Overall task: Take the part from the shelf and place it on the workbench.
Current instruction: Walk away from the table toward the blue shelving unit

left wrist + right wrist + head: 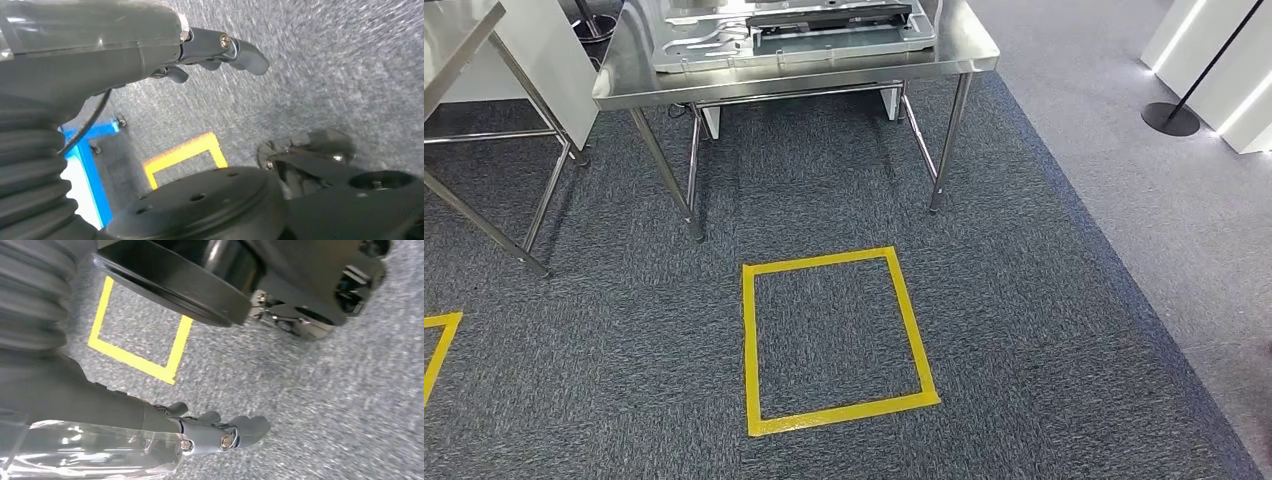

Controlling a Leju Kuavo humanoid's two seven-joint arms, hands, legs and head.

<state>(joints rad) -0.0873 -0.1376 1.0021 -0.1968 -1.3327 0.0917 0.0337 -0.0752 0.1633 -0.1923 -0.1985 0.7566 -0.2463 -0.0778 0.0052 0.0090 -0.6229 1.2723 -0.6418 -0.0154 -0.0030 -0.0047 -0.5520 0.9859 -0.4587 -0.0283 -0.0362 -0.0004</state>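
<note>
Facing the bench (794, 72) across carpet, both arms hanging, nothing held.

Ahead stands a steel bench; on its top lies a flat grey metal part (794, 38) with a dark piece across it, running out of the head view at the far edge. Between me and the bench a yellow tape square (834, 338) is marked on the grey carpet (1044, 330); a second tape corner (439, 345) shows at my left, and another steel table (474, 120) stands left of the bench. My left robot hand (220, 50) hangs over the carpet, fingers loosely curled, holding nothing. My right robot hand (220, 432) also hangs above the carpet, fingers slightly bent and apart, empty. A blue frame (87, 150) on casters shows near my left side.
</note>
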